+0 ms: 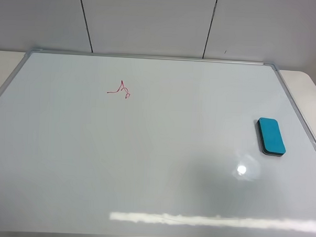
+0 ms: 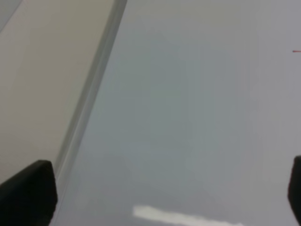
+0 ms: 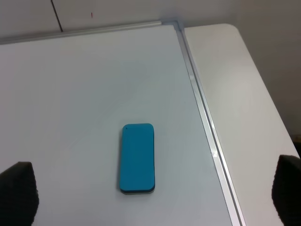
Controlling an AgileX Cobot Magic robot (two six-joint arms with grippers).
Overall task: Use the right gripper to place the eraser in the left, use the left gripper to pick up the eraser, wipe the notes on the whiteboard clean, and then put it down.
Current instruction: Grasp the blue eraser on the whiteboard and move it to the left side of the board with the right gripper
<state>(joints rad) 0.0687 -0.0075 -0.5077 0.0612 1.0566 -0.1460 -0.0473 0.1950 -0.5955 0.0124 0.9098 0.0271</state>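
Observation:
The teal-blue eraser (image 1: 271,136) lies flat on the whiteboard (image 1: 145,165) near its right frame, black felt side down. The red notes (image 1: 120,90) are a small squiggle on the upper left of the board. Neither arm shows in the exterior high view. In the right wrist view my right gripper (image 3: 151,195) is open and empty, hanging above and short of the eraser (image 3: 137,157), with fingertips (image 3: 16,193) wide apart. In the left wrist view my left gripper (image 2: 162,197) is open and empty over the board's left frame (image 2: 89,99); a trace of the red notes (image 2: 296,51) shows at the edge.
The board's silver frame (image 1: 300,114) runs close to the eraser on the right. A beige tabletop (image 1: 309,88) lies beyond it, and also on the left (image 2: 42,70). A panelled wall (image 1: 151,24) stands behind. Lamp glare (image 1: 241,169) shines on the board.

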